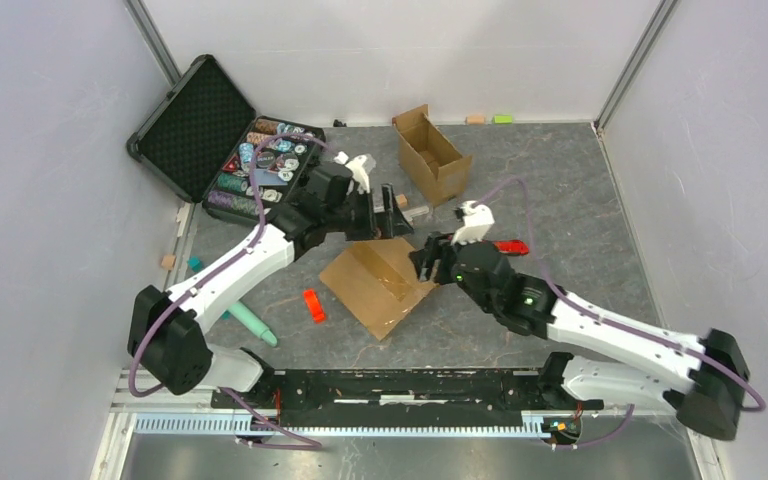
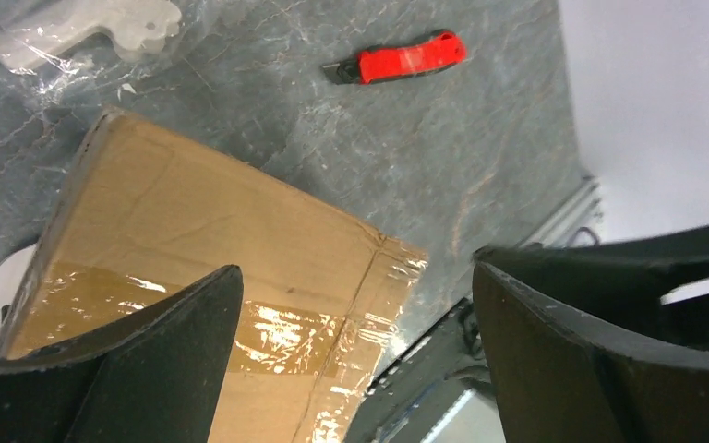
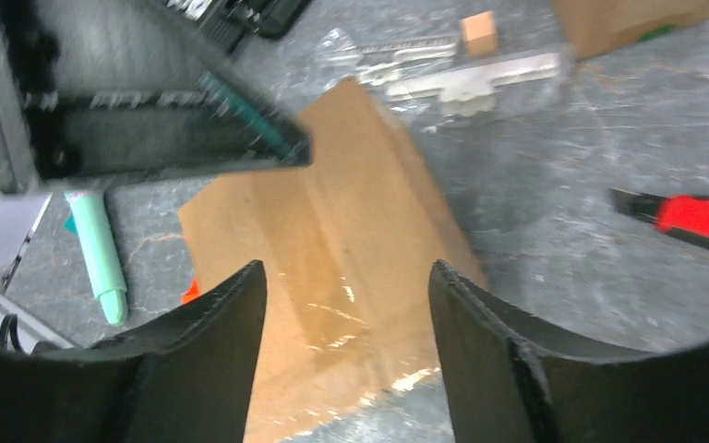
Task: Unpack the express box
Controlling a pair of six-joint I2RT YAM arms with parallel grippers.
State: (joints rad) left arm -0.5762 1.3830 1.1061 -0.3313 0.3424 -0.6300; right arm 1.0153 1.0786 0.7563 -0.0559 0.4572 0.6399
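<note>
The express box (image 1: 375,285) lies flat mid-table, brown cardboard with a shiny taped seam; no label shows. It also shows in the left wrist view (image 2: 212,240) and the right wrist view (image 3: 351,231). My left gripper (image 1: 392,203) hovers over the box's far edge, open and empty (image 2: 355,314). My right gripper (image 1: 422,260) is at the box's right side, open and empty, with the box between and below its jaws (image 3: 346,286). A red utility knife (image 1: 510,247) lies right of the box, apart from both grippers (image 2: 406,60) (image 3: 702,217).
A narrower open cardboard box (image 1: 432,155) stands at the back. An open black case of poker chips (image 1: 260,160) sits back left. A clear bag with a white part (image 1: 415,212), a small red object (image 1: 314,305) and a green marker (image 1: 252,320) lie around the box.
</note>
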